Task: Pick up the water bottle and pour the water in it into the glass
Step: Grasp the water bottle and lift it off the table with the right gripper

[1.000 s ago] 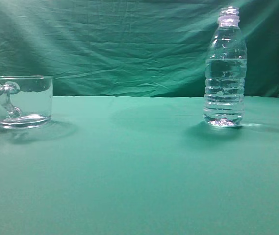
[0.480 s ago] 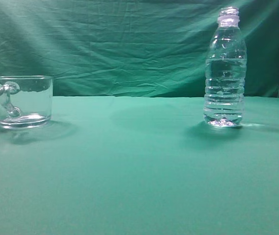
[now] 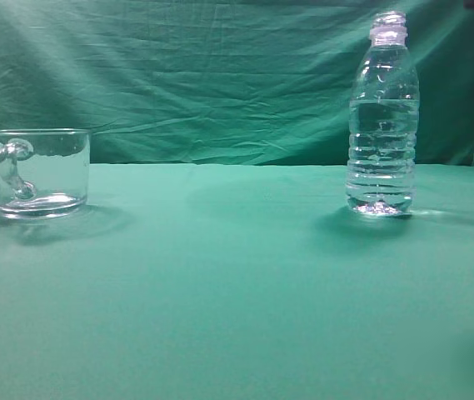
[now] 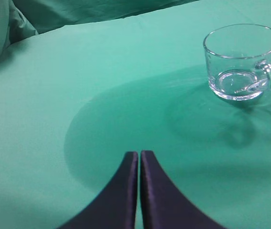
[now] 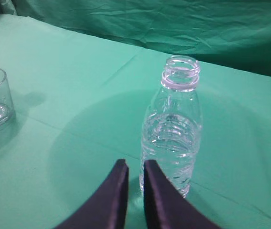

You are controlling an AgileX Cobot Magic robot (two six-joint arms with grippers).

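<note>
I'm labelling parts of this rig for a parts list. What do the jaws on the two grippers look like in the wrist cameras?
Only the jaw tips show. The left gripper has two smooth, dark, near-black jaws that curve and taper to narrow tips. The right gripper looks the same: dark, glossy, curved blades. No cables, markings or arm links are visible in either wrist view, and the exterior view shows no recognisable part of either arm.

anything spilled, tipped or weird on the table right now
Nothing stands out. The water bottle stands upright, uncapped, its water all inside. The glass sits upright and empty, well apart from it. The green cloth shows no wet patches.
</note>
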